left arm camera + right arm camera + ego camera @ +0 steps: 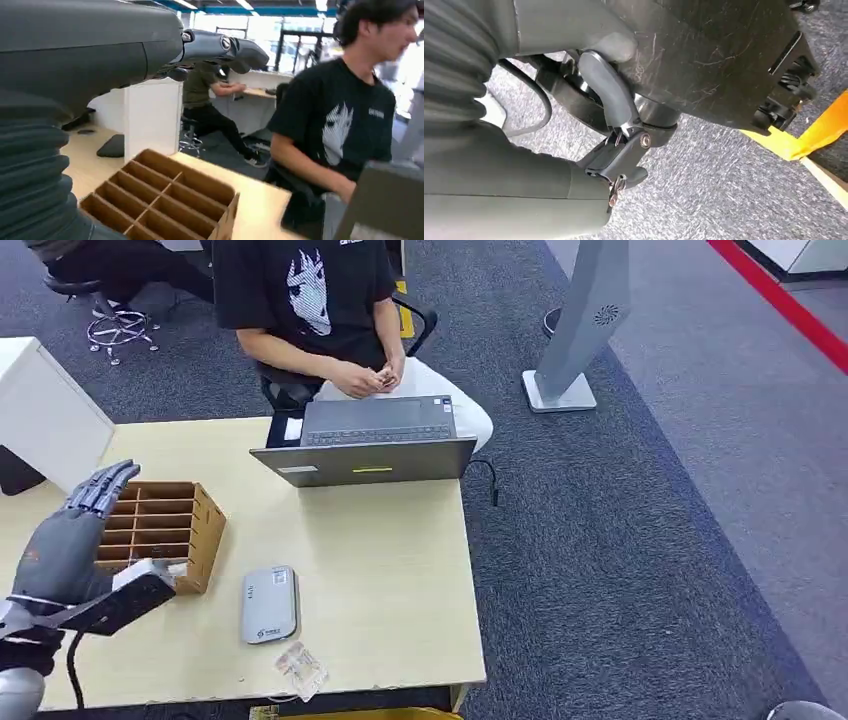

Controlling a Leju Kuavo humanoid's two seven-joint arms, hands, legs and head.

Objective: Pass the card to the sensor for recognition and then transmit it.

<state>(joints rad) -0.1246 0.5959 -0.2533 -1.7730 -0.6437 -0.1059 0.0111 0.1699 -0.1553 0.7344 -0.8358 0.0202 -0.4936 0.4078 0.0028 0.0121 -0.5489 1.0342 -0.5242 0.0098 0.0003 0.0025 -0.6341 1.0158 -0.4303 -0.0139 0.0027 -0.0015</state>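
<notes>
A flat grey sensor box [268,603] lies on the light wooden table [400,570]. Just in front of it, by the table's front edge, rests a small clear plastic card sleeve [300,670]. My left hand [75,530] hovers over the table's left side beside a brown divider box [165,525], fingers straight and apart, holding nothing. In the left wrist view its fingers [215,47] reach out above the divider box [165,200]. My right hand [589,65] hangs low beside my body over grey carpet, fingers loosely bent, nothing in it.
An open grey laptop [372,440] stands at the table's far edge. A person in a black T-shirt [320,310] sits behind it, hands together. A white box [45,415] stands at far left. A grey kiosk stand [580,330] is on the carpet, right.
</notes>
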